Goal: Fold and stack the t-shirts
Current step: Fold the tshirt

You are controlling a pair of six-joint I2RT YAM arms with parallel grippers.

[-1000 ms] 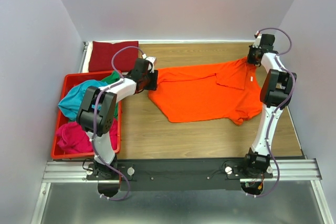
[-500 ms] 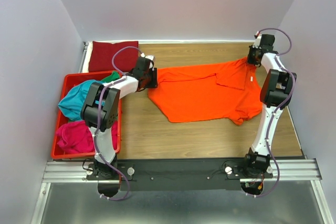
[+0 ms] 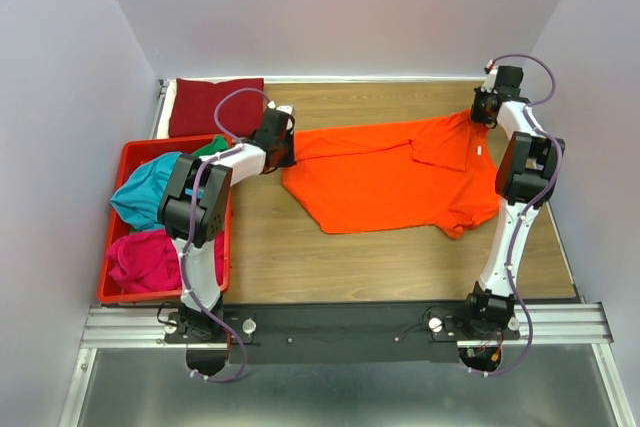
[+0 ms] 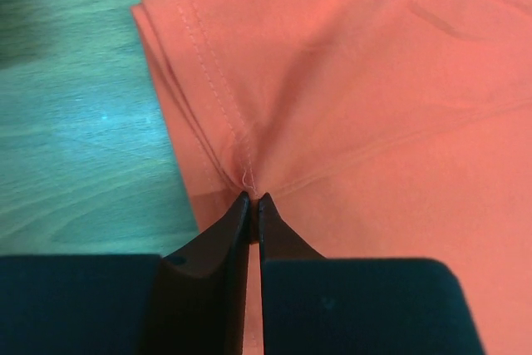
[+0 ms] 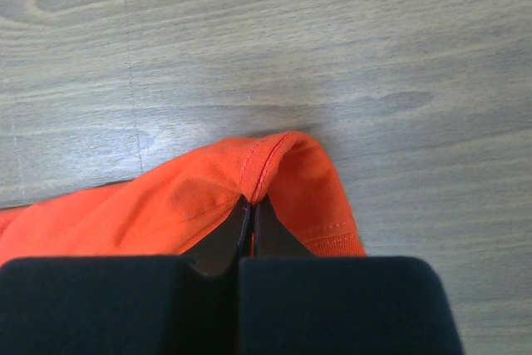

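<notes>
The orange shirt point(image 3: 400, 182) lies spread out on the wooden table point(image 3: 380, 247), in the middle and over to the right. Its far side is already folded over.

The left gripper point(image 4: 252, 199) is squeezed almost shut on the shirt's left edge, right where the stitched seam is. The cloth bunches up in little wrinkles at its tips. The right gripper point(image 5: 252, 203) is squeezed tight on a far right corner of the same shirt (the cloth humps up over its tips).

So both ends are held, and I think the next job is to straighten the first fold. To do it well, both arms should lift together and only a little, so the cloth stays flat and tight between them. They should move at the same speed and lay the edge down straight. If one pulls harder, the shirt could slip out or go crooked.

A dark red shirt point(image 3: 215, 105) sits folded in the far left corner. Teal point(image 3: 140, 192), pink point(image 3: 140, 257) and green point(image 3: 212, 147) shirts wait in the red box point(image 3: 165, 298).

A second ago, the left gripper sat at the shirt's edge with its jaws open. Now they have closed on the cloth. The shirt and the right arm have not moved.
</notes>
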